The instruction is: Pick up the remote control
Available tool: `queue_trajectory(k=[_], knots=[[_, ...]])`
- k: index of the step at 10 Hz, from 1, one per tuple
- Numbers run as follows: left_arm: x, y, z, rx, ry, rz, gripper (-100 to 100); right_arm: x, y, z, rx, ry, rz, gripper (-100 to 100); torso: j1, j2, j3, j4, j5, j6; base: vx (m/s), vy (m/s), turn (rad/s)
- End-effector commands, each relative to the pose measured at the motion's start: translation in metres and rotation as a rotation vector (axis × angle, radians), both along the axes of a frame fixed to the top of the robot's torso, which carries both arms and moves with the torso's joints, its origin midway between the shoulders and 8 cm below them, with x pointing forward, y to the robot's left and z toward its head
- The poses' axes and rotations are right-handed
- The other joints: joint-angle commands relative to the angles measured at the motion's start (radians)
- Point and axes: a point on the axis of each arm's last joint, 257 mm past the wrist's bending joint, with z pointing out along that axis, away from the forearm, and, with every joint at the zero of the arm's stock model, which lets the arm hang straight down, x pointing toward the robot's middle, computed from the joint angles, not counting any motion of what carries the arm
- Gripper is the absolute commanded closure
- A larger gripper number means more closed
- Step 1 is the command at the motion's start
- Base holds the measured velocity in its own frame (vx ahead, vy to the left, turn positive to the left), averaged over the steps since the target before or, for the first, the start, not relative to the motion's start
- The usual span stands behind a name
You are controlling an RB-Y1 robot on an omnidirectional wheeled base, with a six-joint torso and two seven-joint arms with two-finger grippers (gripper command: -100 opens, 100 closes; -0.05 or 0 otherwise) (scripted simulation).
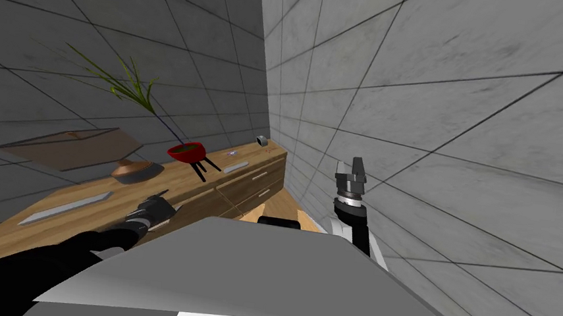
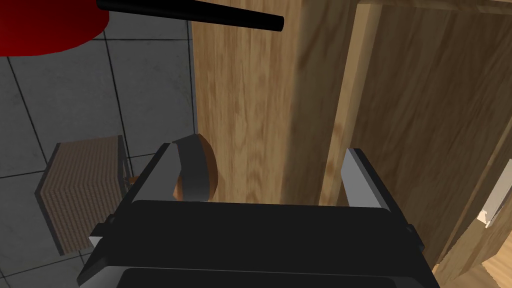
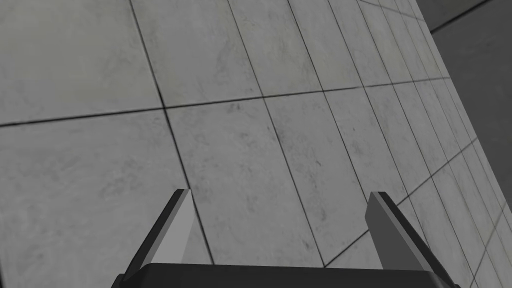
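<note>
On the wooden sideboard (image 1: pixel 204 187) lie two flat grey bars, a short one (image 1: pixel 236 167) past the red pot and a longer one (image 1: pixel 66 207) near my left forearm. Either could be the remote control; I cannot tell which. My left gripper (image 1: pixel 158 208) hovers over the sideboard's front part between them. In the left wrist view it (image 2: pixel 260 175) is open, with bare wood (image 2: pixel 250 100) between the fingers and no grey bar there. My right gripper (image 1: pixel 355 166) is raised beside the tiled wall, and the right wrist view shows it (image 3: pixel 282 225) open with nothing in it.
A red pot (image 1: pixel 187 152) on black legs holds a grassy plant. A round brown and grey lamp base sits close to my left hand, beside one finger (image 2: pixel 162 172). A brown lampshade stands on that base, a small grey object (image 1: pixel 262 140) at the far end.
</note>
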Motion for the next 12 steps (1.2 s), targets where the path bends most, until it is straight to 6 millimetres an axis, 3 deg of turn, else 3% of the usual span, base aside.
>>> queue_trajectory(k=[1, 2, 4, 5, 7, 8, 10, 12], knots=[[-0.006, 0.000, -0.008, -0.025, 0.034, 0.007, -100, 0.000, 0.000, 0.000, 0.000, 0.000, 0.000, 0, 0.000, 0.000, 0.000, 0.000, 0.000, 0.000, 0.012, -0.011, 0.042], [-0.021, 0.011, -0.007, -0.055, 0.050, 0.047, -100, 0.000, 0.000, 0.000, 0.000, 0.000, 0.000, 0, 0.001, 0.001, 0.000, 0.000, 0.000, 0.000, 0.026, -0.033, -0.250], [-0.026, 0.009, -0.016, -0.077, 0.085, 0.049, -100, 0.000, 0.000, 0.000, 0.000, 0.000, 0.000, 0, 0.000, 0.000, 0.000, 0.000, 0.000, 0.000, 0.022, -0.014, -0.059], [-0.041, 0.019, -0.013, -0.106, 0.096, 0.089, -100, 0.000, 0.000, 0.000, 0.000, 0.000, 0.000, 0, 0.001, 0.001, 0.000, 0.000, 0.000, 0.000, 0.035, -0.023, -0.228], [-0.047, 0.016, -0.023, -0.129, 0.133, 0.092, -100, 0.000, 0.000, 0.000, 0.000, 0.000, 0.000, 0, 0.000, -0.001, 0.000, 0.000, 0.000, 0.000, 0.028, -0.011, -0.070], [-0.061, 0.025, -0.019, -0.157, 0.140, 0.132, -100, 0.000, 0.000, 0.000, 0.000, 0.000, 0.000, 0, 0.001, 0.000, 0.000, 0.000, 0.000, 0.000, 0.039, -0.022, -0.236], [-0.067, 0.021, -0.028, -0.182, 0.179, 0.135, -100, 0.000, 0.000, 0.000, 0.000, 0.000, 0.000, 0, 0.001, -0.001, -0.001, 0.000, 0.000, 0.000, 0.034, -0.006, -0.071], [-0.086, 0.026, -0.031, -0.227, 0.212, 0.178, -100, 0.000, 0.000, 0.000, 0.000, 0.000, 0.000, 0, 0.001, -0.001, -0.001, 0.000, 0.000, 0.001, 0.055, -0.006, -0.195]])
